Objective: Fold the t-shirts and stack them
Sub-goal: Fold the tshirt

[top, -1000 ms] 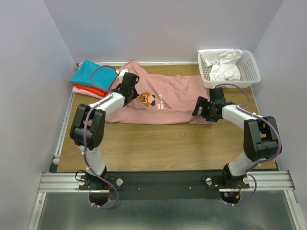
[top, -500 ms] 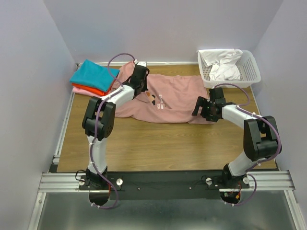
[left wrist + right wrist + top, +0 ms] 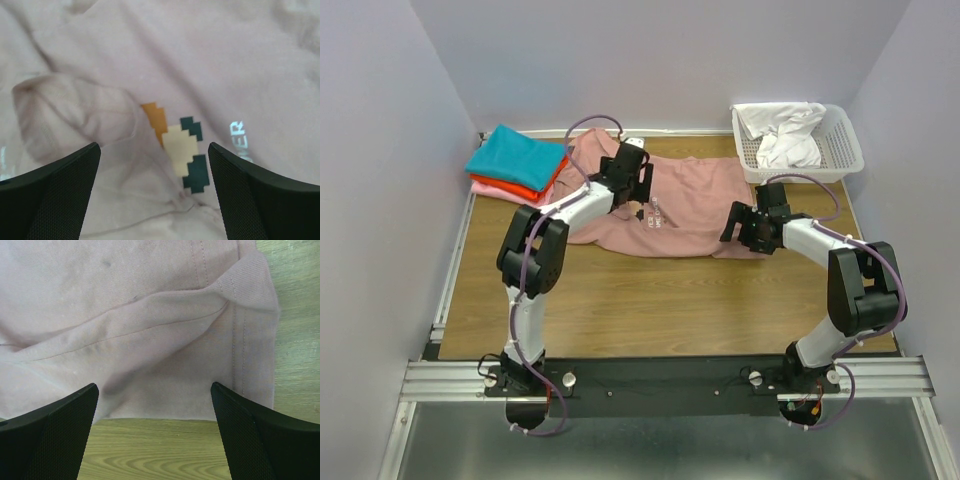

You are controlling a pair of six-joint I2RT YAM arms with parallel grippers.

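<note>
The large dusty-pink t-shirt (image 3: pixel 695 195) lies spread across the back middle of the table, with its left sleeve (image 3: pixel 70 112) folded in over the chest. My left gripper (image 3: pixel 640 195) hovers open just above the pixel-figure print (image 3: pixel 182 147), nothing between its fingers (image 3: pixel 60 195). My right gripper (image 3: pixel 733 226) stands open over the shirt's right bottom corner (image 3: pixel 250 340), low above the hem, holding nothing. A stack of folded t-shirts sits at the back left, teal (image 3: pixel 515 155) on top, orange-red (image 3: pixel 520 188) beneath and pink (image 3: pixel 492 188) at the bottom.
A white mesh basket (image 3: pixel 845 150) with crumpled white cloth (image 3: pixel 785 135) stands at the back right corner. Bare wooden tabletop (image 3: pixel 660 300) stretches between the shirt and the arm bases. Grey walls close in the sides and back.
My left gripper swung right from the shirt's left edge over the chest, dragging the sleeve inward, then opened and let go. The right arm stayed put.
</note>
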